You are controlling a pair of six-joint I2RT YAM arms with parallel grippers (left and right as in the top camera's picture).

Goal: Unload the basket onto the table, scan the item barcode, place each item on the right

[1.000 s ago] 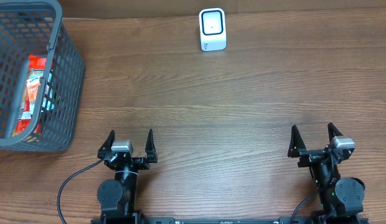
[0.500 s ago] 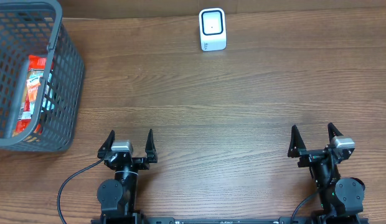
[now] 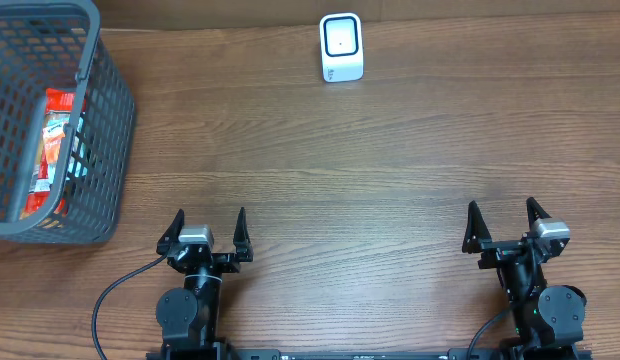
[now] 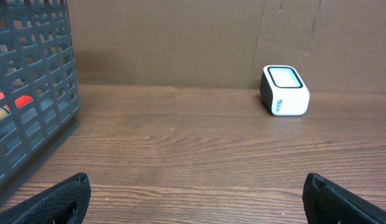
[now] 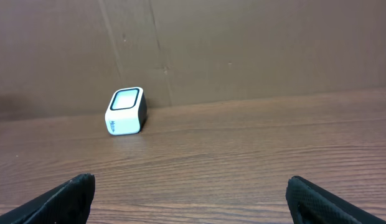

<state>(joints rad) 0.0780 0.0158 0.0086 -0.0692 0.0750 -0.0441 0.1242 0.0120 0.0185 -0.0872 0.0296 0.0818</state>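
A white barcode scanner (image 3: 341,47) with a dark-rimmed window stands at the table's far edge; it also shows in the left wrist view (image 4: 284,91) and the right wrist view (image 5: 126,111). A red and orange packaged item (image 3: 52,140) lies inside the grey mesh basket (image 3: 102,150) at the far left. My left gripper (image 3: 209,222) sits open near the front edge, nothing between its fingers. My right gripper (image 3: 504,215) is open too, at the front right, holding nothing. Both are far from the item and the scanner.
The basket's mesh wall (image 4: 31,93) fills the left of the left wrist view. A brown cardboard wall (image 5: 243,43) backs the wooden table (image 3: 370,170). A black cable (image 3: 115,295) trails from the left gripper.
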